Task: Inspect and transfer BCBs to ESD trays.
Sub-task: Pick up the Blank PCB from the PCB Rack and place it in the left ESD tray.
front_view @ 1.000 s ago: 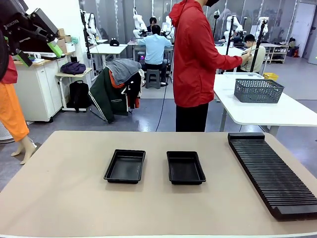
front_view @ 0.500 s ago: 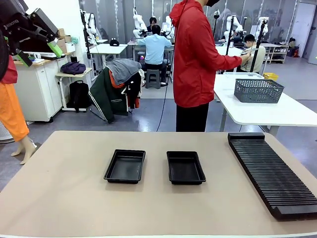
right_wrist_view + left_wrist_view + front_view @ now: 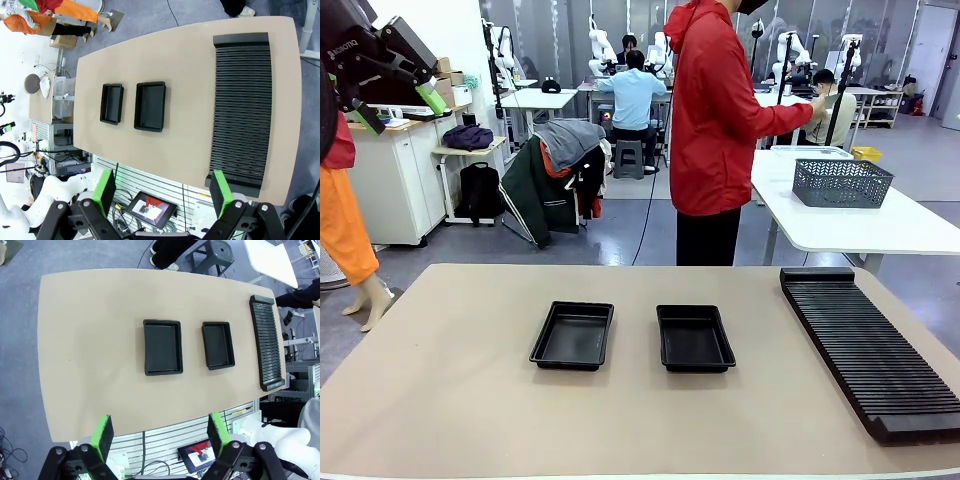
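Evidently, the transfer is not yet begun. At the far left of the front view, the left gripper (image 3: 398, 105) is held high, well clear of the table (image 3: 450, 380). In its own wrist view its green-padded fingers (image 3: 104, 432) are seen spread wide, with nothing between them.

Near the middle of the table, the left ESD tray (image 3: 572, 338) and the right ESD tray (image 3: 694, 340) are set side by side, slightly apart. Both black floors are seen bare, and no BCBs are laid in either. Where the BCBs are kept cannot be told.

Beyond the trays, at the far side, a person in a red jacket (image 3: 720, 120) is turned toward a white side table. An arm is stretched out near a grey wire mesh basket (image 3: 840, 183) standing on that table. Whether anything is held in that hand is too small to tell.

Along the right of the table, a long black slotted rack (image 3: 865, 350) is laid, well apart from the trays, and no boards can be made out in its slots. The right gripper (image 3: 162, 182) is likewise held high above the table, its jaws wide and nothing gripped.

By judgement, 0 of the 2 trays are filled. Fetching, inspecting and placing of every board are all left to be done.
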You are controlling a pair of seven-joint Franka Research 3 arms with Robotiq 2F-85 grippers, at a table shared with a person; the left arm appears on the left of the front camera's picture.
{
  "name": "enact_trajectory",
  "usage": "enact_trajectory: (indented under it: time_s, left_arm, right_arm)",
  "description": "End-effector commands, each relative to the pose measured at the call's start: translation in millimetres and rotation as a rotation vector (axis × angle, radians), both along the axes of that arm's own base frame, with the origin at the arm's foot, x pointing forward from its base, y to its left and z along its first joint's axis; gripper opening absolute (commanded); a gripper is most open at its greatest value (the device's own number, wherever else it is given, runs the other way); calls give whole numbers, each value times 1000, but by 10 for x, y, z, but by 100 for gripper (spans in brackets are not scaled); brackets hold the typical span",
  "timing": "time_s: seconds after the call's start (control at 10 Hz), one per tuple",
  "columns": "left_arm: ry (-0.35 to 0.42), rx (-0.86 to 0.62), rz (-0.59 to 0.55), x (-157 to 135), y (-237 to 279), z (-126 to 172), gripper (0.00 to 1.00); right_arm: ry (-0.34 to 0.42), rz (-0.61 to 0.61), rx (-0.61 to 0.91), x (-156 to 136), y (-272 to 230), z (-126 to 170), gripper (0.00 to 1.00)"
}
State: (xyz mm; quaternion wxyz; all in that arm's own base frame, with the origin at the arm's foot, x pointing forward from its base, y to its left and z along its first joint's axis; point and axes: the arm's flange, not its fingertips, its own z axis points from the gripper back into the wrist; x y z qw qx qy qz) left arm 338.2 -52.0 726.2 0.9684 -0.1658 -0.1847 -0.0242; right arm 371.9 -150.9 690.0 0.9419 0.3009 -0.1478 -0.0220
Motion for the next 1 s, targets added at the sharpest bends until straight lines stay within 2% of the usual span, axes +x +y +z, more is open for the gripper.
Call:
enact_trajectory:
  time_s: [0.0, 0.9]
  left_arm:
    - [1, 1, -1, 0, -10, -3, 100]
    - [1, 1, -1, 0, -10, -3, 100]
  right_arm:
    - [0, 0, 0, 0, 1, -2, 100]
    - [0, 0, 0, 0, 1, -2, 100]
